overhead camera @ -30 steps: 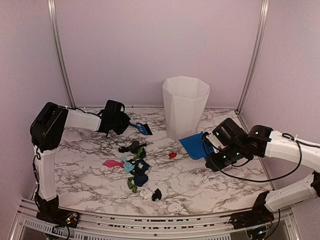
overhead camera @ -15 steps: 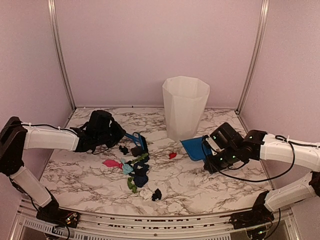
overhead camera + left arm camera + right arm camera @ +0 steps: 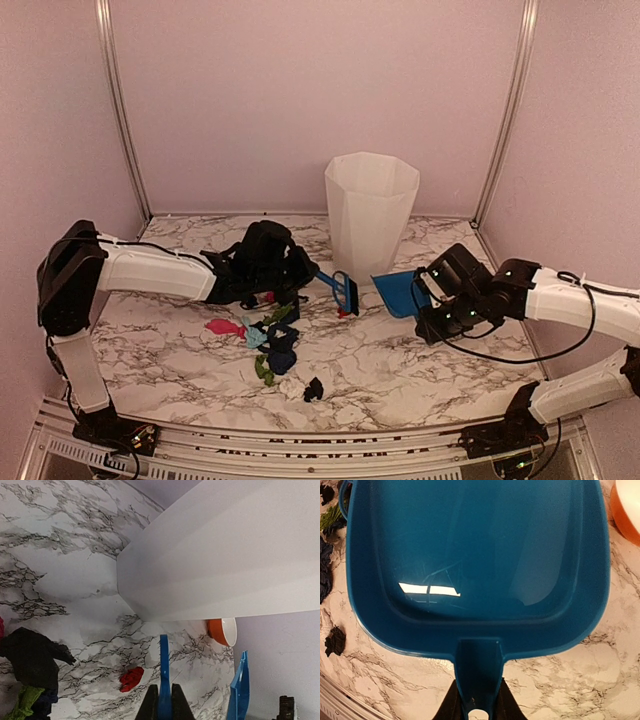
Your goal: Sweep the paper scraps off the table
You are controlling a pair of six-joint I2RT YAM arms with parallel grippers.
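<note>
Lying loosely heaped near the middle of the table [image 3: 420, 365], the paper scraps [image 3: 275, 340] are seen in black, green, blue and pink. One black bit [image 3: 314, 388] is set apart at 5 o'clock and one red bit [image 3: 345, 312] at 2 o'clock. Just beyond the red bit the blue brush [image 3: 345, 292] is held, its handle clenched by the left gripper [image 3: 163, 695]. At 3 o'clock from the heap the blue dustpan [image 3: 480, 565] is grasped by its handle in the right gripper [image 3: 477, 700]. A white bin [image 3: 370, 225] is stood at 1 o'clock, with an orange bowl [image 3: 220, 631] beside it.
</note>
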